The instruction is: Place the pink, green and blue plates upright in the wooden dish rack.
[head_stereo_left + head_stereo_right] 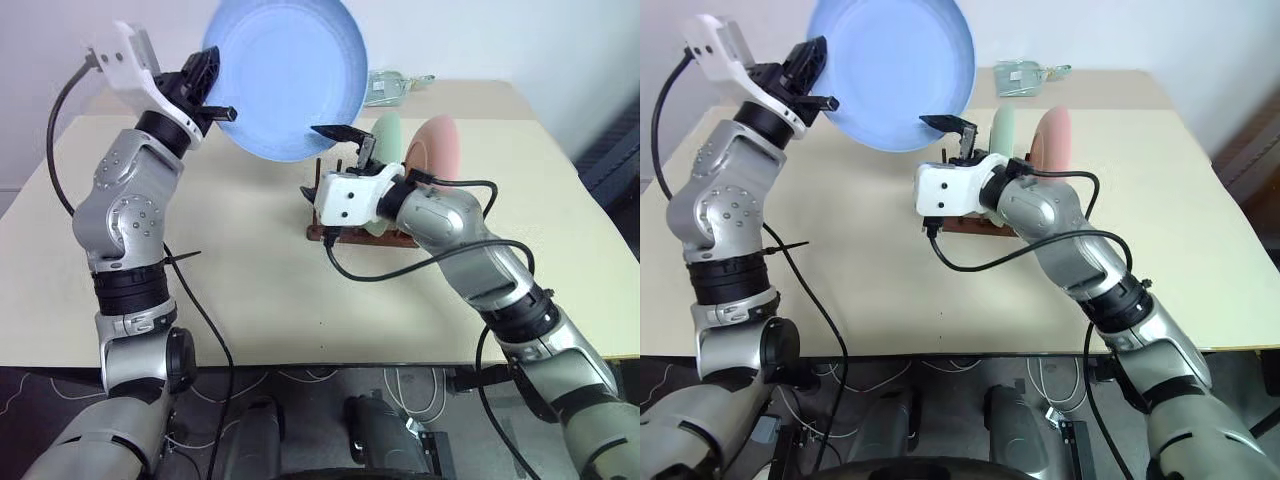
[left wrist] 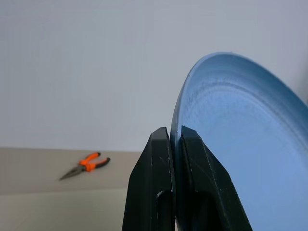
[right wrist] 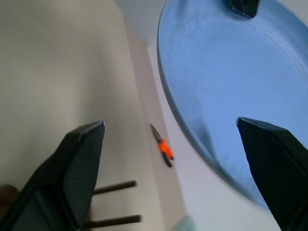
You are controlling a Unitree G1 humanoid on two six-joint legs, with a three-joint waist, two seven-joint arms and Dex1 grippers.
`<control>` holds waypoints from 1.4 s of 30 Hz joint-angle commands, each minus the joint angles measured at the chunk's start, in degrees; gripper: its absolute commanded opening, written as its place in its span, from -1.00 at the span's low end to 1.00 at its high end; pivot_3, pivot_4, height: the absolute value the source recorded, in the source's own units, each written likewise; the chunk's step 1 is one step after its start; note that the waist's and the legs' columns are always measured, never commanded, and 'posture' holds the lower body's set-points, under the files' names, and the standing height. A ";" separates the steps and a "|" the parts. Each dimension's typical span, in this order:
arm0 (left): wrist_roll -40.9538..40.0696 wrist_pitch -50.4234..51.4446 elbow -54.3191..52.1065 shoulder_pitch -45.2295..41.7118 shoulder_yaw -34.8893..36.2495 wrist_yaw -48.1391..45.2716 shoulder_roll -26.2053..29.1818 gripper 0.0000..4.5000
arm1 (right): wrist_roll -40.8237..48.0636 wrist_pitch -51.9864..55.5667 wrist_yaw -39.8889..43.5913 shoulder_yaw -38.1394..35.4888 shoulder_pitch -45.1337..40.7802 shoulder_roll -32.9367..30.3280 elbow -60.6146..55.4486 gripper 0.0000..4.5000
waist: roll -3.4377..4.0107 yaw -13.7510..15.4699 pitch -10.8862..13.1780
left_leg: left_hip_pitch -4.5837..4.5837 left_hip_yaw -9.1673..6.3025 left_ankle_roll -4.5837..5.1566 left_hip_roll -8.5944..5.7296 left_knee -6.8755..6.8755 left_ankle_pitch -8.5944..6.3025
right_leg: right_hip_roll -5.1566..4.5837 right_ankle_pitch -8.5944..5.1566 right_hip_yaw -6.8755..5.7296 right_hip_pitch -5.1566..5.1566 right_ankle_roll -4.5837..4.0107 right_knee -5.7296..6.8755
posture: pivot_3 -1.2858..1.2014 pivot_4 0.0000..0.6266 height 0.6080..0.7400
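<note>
My left gripper [image 1: 222,108] is shut on the rim of the blue plate [image 1: 290,75] and holds it high above the table, tilted on edge. The left wrist view shows both fingers [image 2: 156,163] clamped on the blue plate's [image 2: 240,144] edge. My right gripper [image 1: 340,140] stands open just below the plate's lower edge, with nothing between its fingers. The blue plate [image 3: 226,82] fills the space beyond that open right gripper [image 3: 169,124]. The green plate [image 1: 388,135] and the pink plate [image 1: 440,150] stand upright in the wooden dish rack [image 1: 322,233], mostly hidden behind my right wrist.
Orange-handled pliers [image 2: 86,164] lie on the beige table [image 1: 250,300] off to my left. A clear dustpan [image 1: 385,85] sits at the table's far edge by the wall. Two rack pegs [image 3: 115,185] show near the left finger in the right wrist view.
</note>
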 commanded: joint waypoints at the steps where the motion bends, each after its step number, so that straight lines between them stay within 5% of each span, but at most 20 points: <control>1: -1.17 0.20 -3.60 -0.39 0.17 0.19 -0.08 -1.00 | -2.63 -3.47 -0.41 -0.25 -1.32 1.16 0.58 0.59 | 0.00 0.05 0.01 | -0.01 0.00 0.00 0.00 0.00 0.00 | 0.00 0.00 0.00 0.00 0.00 0.00 | 0.03 -0.52 0.88; 8: -0.95 0.84 -3.75 1.22 0.31 0.54 0.51 -1.00 | -5.78 -6.27 0.04 -0.59 -1.26 3.16 2.03 -0.99 | 0.00 0.04 0.01 | -0.01 -0.02 0.00 0.00 0.01 0.00 | 0.00 0.00 -0.01 0.00 0.00 0.01 | 0.03 -0.52 0.88; 9: -1.27 0.96 -3.81 1.38 0.43 0.41 0.47 -1.00 | -6.20 -6.66 0.06 -0.61 -1.28 3.42 2.23 -0.99 | 0.03 0.04 0.03 | -0.01 -0.03 0.00 0.00 0.01 0.00 | 0.01 0.00 -0.01 0.00 0.00 0.01 | 0.03 -0.52 0.88; 12: -2.15 1.17 -3.90 1.45 1.18 0.99 0.13 -0.55 | -7.68 -7.84 -0.26 -0.58 -1.39 4.16 2.93 -1.00 | 0.03 0.06 0.03 | -0.01 -0.03 0.00 0.00 0.02 0.00 | 0.01 0.00 -0.01 0.01 0.00 0.01 | 0.03 -0.52 0.88; 17: -0.02 -7.59 0.44 -2.89 7.39 7.06 0.57 0.57 | -9.95 -9.72 -1.79 -0.85 -1.57 5.36 4.01 -1.00 | 0.02 0.05 0.03 | -0.01 -0.04 0.00 0.00 0.02 0.00 | 0.01 0.00 -0.01 0.01 0.00 0.01 | 0.03 -0.52 0.88; 20: 8.54 -17.31 8.53 -2.63 9.93 9.53 7.50 0.57 | -9.32 -10.85 -4.11 -2.47 -1.30 6.88 3.96 -1.00 | 0.04 -0.73 0.04 | 0.03 -0.03 0.00 0.01 -0.01 0.00 | 0.04 0.01 0.00 -0.02 0.00 0.03 | 0.03 -0.52 0.88; 25: 20.70 -27.57 14.54 10.60 -0.60 -0.59 15.11 0.57 | 4.63 -9.66 -4.78 -9.04 2.22 14.90 -1.63 -1.00 | 0.08 -1.11 0.02 | 0.08 -0.01 -0.01 0.01 -0.14 0.01 | 0.02 0.01 0.00 0.00 -0.01 0.08 | 0.03 -0.52 0.88; 32: 19.17 -31.81 10.09 26.34 -9.78 -14.88 10.08 0.57 | 36.74 10.55 -2.16 -16.05 11.63 31.21 -14.44 -1.00 | 0.04 0.20 0.01 | -0.05 -0.04 -0.03 0.04 -0.05 0.01 | -0.06 0.00 -0.08 0.02 -0.06 0.04 | 0.03 -0.52 0.88; 42: 17.43 -30.14 4.57 31.03 -12.17 -19.73 5.87 0.57 | 51.47 21.79 -9.38 -21.49 15.86 37.49 -16.96 -1.00 | 0.09 -0.05 0.02 | 0.02 0.02 -0.03 0.11 -0.06 0.02 | -0.04 -0.04 -0.08 -0.02 -0.35 0.04 | 0.03 -0.52 0.88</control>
